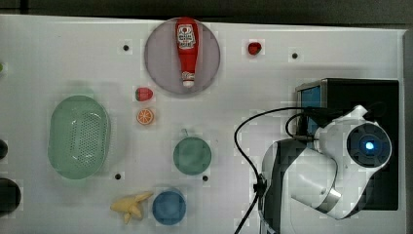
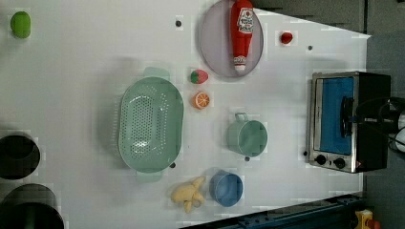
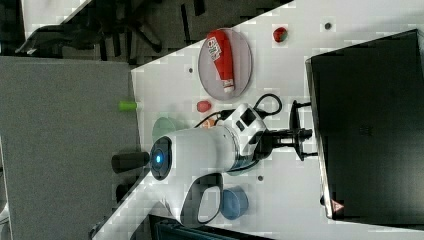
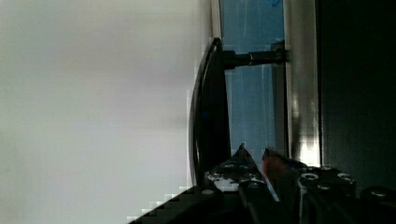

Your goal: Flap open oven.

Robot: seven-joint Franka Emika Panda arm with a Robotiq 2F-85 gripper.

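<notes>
The oven (image 1: pixel 363 92) is a black box at the top view's right edge of the white table; its blue glass flap door (image 2: pixel 336 114) looks closed against the silver frame. My gripper (image 4: pixel 254 151) is at the door's black bar handle (image 4: pixel 210 107). Both fingertips (image 4: pixel 240 151) sit just beside the bar on the glass side, a narrow gap between them and nothing in it. In the right view the gripper (image 3: pixel 306 134) reaches the handle (image 3: pixel 295 115) at the oven front. Black knobs (image 2: pixel 329 161) sit under the door in the left view.
A ketchup bottle (image 1: pixel 186 48) lies on a round plate (image 1: pixel 158 63). A green colander (image 1: pixel 78 136), green cup (image 1: pixel 192 156), blue cup (image 1: pixel 169 207), banana (image 1: pixel 129 205), strawberry (image 1: pixel 143 93) and orange slice (image 1: pixel 145 116) stand in the top view's left and middle. A black cable (image 1: pixel 241 141) loops beside the arm.
</notes>
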